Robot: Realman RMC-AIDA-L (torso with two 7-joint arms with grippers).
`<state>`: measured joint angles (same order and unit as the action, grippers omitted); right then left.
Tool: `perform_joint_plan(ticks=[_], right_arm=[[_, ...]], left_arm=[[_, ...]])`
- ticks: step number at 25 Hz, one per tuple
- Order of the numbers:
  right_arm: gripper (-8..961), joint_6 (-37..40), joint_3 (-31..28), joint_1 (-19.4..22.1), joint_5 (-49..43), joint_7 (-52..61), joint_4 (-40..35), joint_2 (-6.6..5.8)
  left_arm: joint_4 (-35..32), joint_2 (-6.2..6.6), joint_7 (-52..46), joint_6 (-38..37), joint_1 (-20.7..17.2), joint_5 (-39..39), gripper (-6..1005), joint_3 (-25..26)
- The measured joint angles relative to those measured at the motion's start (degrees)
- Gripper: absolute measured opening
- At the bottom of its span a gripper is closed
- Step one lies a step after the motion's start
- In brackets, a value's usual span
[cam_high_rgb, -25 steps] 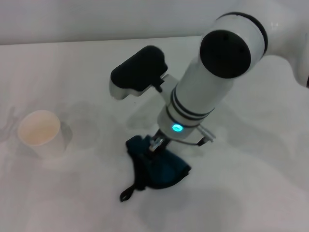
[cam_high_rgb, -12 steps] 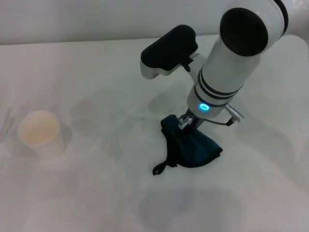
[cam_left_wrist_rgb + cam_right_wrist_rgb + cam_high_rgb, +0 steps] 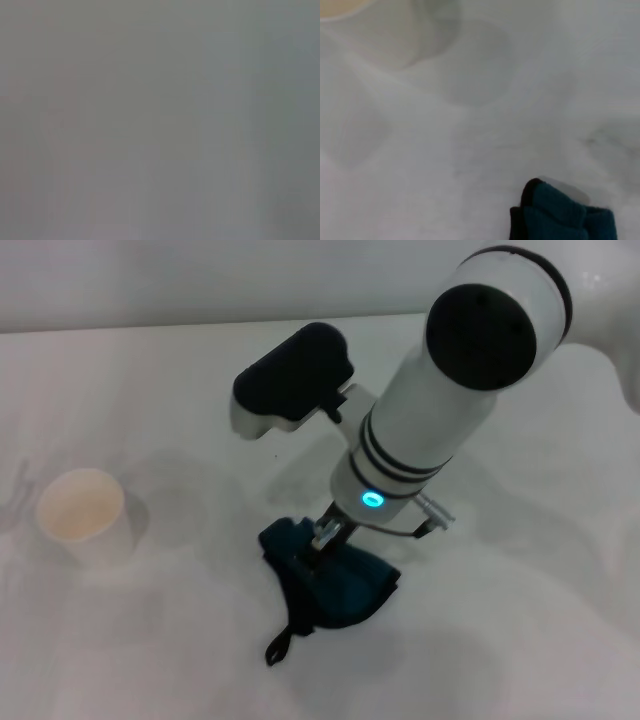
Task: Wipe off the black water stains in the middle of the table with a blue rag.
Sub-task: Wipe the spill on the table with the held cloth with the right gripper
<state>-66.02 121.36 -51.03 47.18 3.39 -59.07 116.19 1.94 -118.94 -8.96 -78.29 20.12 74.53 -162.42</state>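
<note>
The blue rag [image 3: 335, 585] lies bunched on the white table [image 3: 150, 380], a little right of the middle, with its black loop tag trailing toward me. My right gripper [image 3: 325, 534] reaches steeply down onto the rag's far edge and is shut on it. In the right wrist view a corner of the blue rag [image 3: 563, 216] shows on the white table [image 3: 485, 150]. The black water stains are hidden or out of view in every view. My left gripper is out of view, and the left wrist view shows only flat grey.
A white cup [image 3: 86, 516] stands upright at the left of the table, and it edges into the right wrist view as the white cup [image 3: 375, 30]. The right arm's black wrist housing [image 3: 292, 375] hangs above the table's middle.
The right gripper dragged the rag to the right and away from me, then back left and toward me, ending close to where it was a second ago. The cup has not moved.
</note>
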Motion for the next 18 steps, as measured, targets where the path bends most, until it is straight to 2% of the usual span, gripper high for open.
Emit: perform_joint_plan(ticks=[5, 9, 12, 18], right_arm=[[90, 2.27, 3.26, -0.45, 3.26, -0.03, -0.16, 0.0], [90, 2.87, 3.69, -0.49, 3.19, 0.12, 0.22, 0.0], [90, 2.41, 2.55, -0.46, 2.06, 0.25, 0.1, -0.11], [91, -2.83, -4.02, 1.2, -5.84, 0.24, -0.25, -0.33]], left_arm=[[-0.09, -0.06, 0.0, 0.0, -0.03, -0.11, 876, -0.11], [-0.07, -0.07, 0.0, 0.04, -0.39, -0.15, 876, -0.15], [0.15, -0.07, 0.0, 0.34, -0.58, -0.06, 877, 0.03], [0.23, -0.05, 0.0, 0.47, -0.45, -0.02, 877, 0.08]])
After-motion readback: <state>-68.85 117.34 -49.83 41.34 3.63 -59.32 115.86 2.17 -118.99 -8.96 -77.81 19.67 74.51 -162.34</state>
